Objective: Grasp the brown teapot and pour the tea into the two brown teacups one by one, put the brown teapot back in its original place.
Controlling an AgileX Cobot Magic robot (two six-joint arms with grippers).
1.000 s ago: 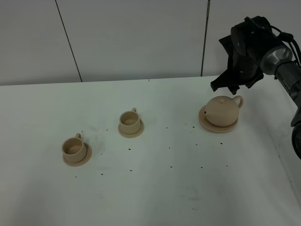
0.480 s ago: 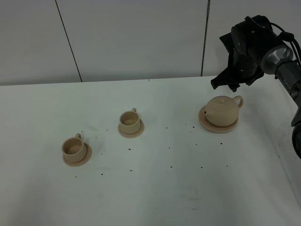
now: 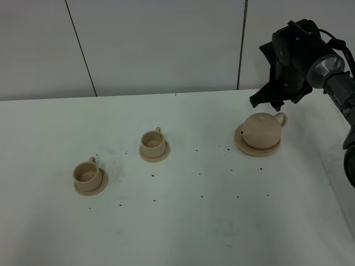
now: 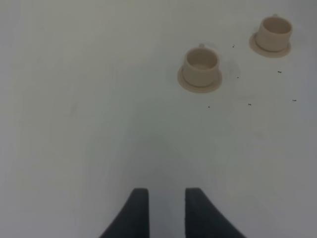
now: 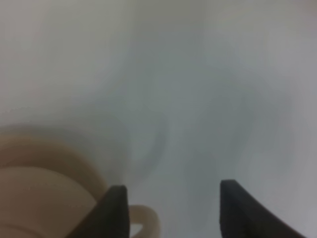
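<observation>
The brown teapot point(image 3: 262, 129) sits on its wide saucer point(image 3: 242, 146), at two o'clock on the table point(image 3: 188, 233). The right gripper point(image 5: 171, 198) hovers over the pot's handle, at its one o'clock, jaws spread wide and empty. The far teacup point(image 3: 151, 142) and near teacup point(image 3: 86, 174) stand toward nine o'clock. The left gripper point(image 4: 166, 201) is slightly parted, holding nothing.

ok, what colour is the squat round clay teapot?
The clay teapot is light tan; exterior high view shows it best.

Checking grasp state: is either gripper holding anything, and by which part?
Nothing held. Right gripper stands open by the handle of the brown teapot, not closed on it; left gripper empty.
</observation>
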